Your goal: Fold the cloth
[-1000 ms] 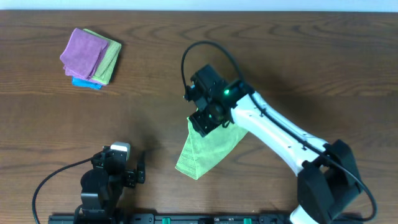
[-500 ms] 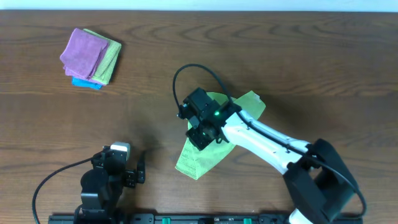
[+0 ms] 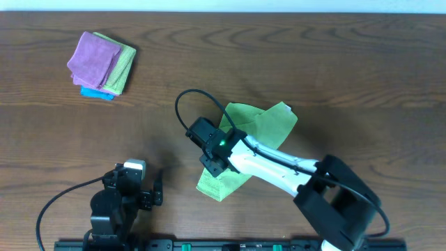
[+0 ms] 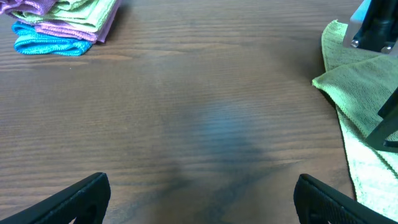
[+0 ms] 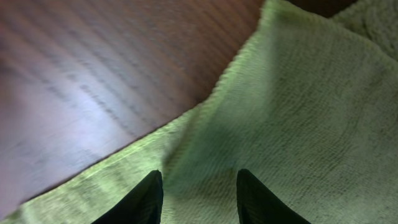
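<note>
- Cloth (image 3: 263, 123): lime green, lying rumpled on the table (image 3: 348, 56) just right of centre. It runs from a low corner at 7 o'clock to a broad flap at 1 o'clock, and part is doubled over itself.
- Right gripper (image 5: 199, 194): I see it low over the cloth's 7 o'clock end. The fingertips stand narrowly apart with green pile between and beneath them. I cannot tell whether they pinch it.
- Left gripper (image 4: 208, 200): fingers spread wide, nothing between them, parked at the table's 7 o'clock edge, well apart from the cloth.
- Stack at 10 o'clock: purple cloth (image 3: 90, 59) on top, duller yellow-green cloth (image 3: 124, 70) under it, blue cloth (image 3: 96, 93) lowest.
</note>
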You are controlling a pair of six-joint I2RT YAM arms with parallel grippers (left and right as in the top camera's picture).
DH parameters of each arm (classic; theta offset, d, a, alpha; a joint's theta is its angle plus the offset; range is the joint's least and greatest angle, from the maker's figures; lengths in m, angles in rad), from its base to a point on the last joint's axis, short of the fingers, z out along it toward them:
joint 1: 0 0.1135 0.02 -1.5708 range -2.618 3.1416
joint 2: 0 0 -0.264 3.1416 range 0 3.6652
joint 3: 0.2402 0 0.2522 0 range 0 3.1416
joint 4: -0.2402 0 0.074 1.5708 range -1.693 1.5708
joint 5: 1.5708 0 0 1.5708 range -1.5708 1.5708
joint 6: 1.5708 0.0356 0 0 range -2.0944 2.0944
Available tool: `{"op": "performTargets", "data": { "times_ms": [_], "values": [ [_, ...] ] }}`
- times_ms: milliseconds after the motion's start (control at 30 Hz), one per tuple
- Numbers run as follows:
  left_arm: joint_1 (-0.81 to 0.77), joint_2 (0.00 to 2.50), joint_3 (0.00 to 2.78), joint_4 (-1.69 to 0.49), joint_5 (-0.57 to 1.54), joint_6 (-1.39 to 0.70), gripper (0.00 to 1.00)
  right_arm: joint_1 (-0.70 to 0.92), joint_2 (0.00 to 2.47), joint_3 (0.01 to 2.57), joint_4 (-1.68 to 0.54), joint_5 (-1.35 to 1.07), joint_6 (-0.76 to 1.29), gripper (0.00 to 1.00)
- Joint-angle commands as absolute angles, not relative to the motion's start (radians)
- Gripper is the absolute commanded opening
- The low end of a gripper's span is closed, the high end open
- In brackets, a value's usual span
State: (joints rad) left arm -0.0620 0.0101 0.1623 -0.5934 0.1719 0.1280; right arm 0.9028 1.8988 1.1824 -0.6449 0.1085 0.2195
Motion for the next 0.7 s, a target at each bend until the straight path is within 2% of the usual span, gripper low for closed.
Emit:
{"op": "performTargets", "data": {
  "times_ms": [0,133,333,667],
  "values": [
    [-0.066,0.004,0.155,-0.590,0.161,0.120,0.95,0.905,1.925,1.176,-0.639,0.161,0.262,0.37],
    [-0.066,0.004,0.155,-0.590,0.161,0.120,0.95,0.905,1.945,1.176,-0.640,0.161,0.270,0.29],
    [-0.066,0.004,0.155,-0.590,0.161,0.120,0.95,0.904,1.949,1.178,-0.644,0.161,0.277,0.01],
    [-0.066,0.004,0.155,-0.590,0.161,0.120,0.95,0.903,1.918,1.279,-0.804,0.188,0.302,0.01]
  ]
}}
